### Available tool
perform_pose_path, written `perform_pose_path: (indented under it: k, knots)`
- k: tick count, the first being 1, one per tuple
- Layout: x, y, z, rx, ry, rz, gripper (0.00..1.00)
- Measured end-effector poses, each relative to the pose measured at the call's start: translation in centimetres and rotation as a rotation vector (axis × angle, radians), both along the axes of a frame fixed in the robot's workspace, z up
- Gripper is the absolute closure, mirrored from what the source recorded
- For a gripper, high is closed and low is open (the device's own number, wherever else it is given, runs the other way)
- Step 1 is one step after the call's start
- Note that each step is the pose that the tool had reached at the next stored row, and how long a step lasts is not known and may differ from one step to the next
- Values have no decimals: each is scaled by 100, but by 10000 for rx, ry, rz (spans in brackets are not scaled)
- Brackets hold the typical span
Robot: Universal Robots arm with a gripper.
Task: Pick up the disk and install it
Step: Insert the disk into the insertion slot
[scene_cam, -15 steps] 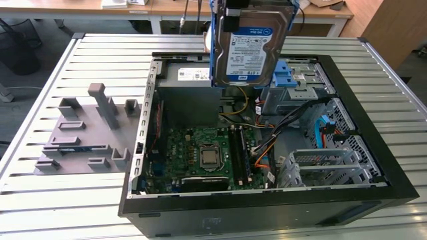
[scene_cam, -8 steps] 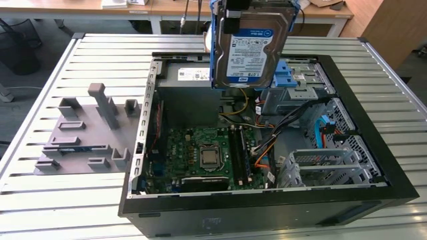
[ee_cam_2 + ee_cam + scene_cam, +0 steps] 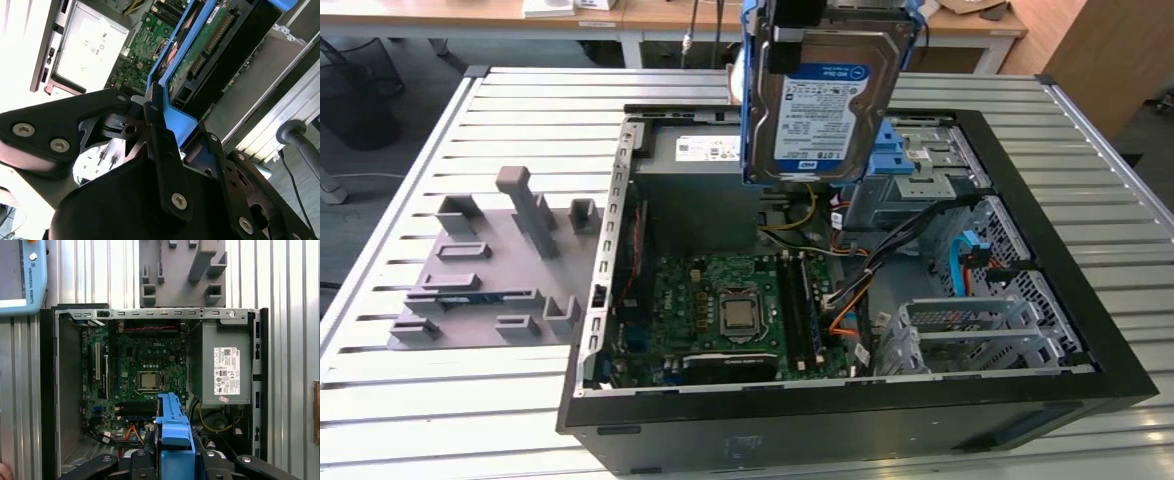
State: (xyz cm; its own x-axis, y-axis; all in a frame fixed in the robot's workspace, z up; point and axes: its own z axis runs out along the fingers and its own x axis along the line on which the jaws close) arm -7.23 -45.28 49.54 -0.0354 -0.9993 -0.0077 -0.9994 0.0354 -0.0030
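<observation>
Indoors, a slatted metal table [image 3: 400,400] carried an open computer case [image 3: 854,425] with a grey fixture [image 3: 480,270] beside it, wooden desks [image 3: 654,15] behind. The gripper [image 3: 186,134] hung above the case, clamped on the disk [image 3: 821,100], which stood upright in mid-air

Bright even light, glare — perhaps overexposed

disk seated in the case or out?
Out. The disk hangs upright above the open computer case, its blue rails clamped in the gripper; no part of it sits inside.
</observation>
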Motion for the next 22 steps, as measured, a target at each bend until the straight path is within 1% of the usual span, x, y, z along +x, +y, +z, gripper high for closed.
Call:
perform_pose_path:
  k: [6,10,14,16,18,19,22]
  knots:
    - [0,-83,-3,2,0,-1,64]
    - [0,-134,-4,-54,0,-1,64]
    - [0,-207,-5,-112,0,-1,64]
    - [0,-255,-8,-120,0,0,64]
    - [0,-289,-13,-125,0,0,64]
    - [0,-298,-15,-125,0,0,64]
    - [-1,-299,-15,-127,0,-2,64]
